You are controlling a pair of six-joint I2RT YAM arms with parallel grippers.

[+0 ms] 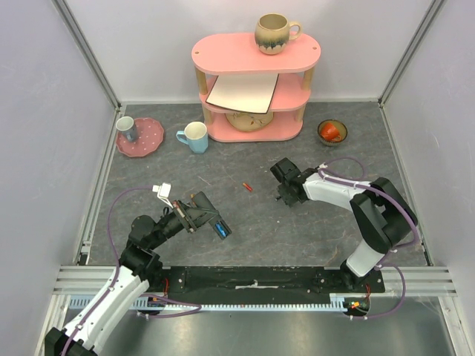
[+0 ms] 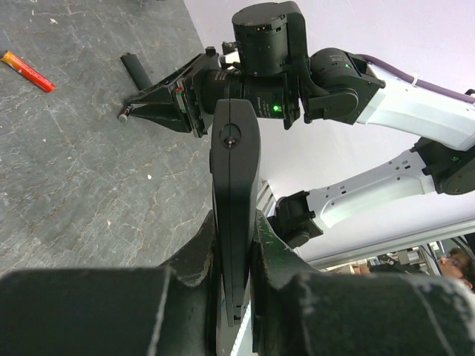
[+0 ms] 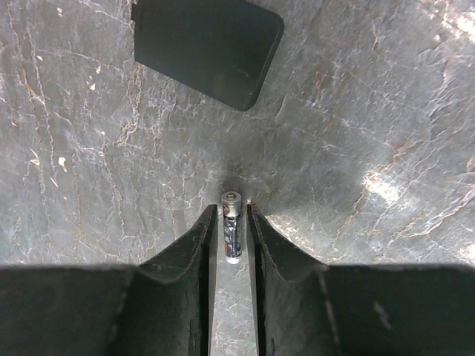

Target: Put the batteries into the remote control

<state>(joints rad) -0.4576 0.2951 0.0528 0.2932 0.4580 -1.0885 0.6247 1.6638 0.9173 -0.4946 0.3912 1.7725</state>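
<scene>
My left gripper [image 1: 194, 213] is shut on the slim black remote control [image 1: 211, 219] and holds it well above the mat; a blue battery [image 1: 221, 231] sits in its near end. In the left wrist view the remote [image 2: 236, 170] stands edge-on between the fingers. My right gripper [image 3: 231, 209] is down at the mat, jaws narrowly open on either side of a dark battery [image 3: 232, 226] with silver ends, a thin gap on each side. It also shows in the top view [image 1: 285, 198]. A red battery [image 1: 246, 187] lies on the mat between the arms.
A small black squarish flat piece [image 3: 208, 48] lies just beyond the right gripper. At the back stand a pink shelf [image 1: 256, 55] with a mug and plate, a blue mug [image 1: 194, 137], a pink plate [image 1: 148, 141] with a cup, and a bowl [image 1: 332, 132].
</scene>
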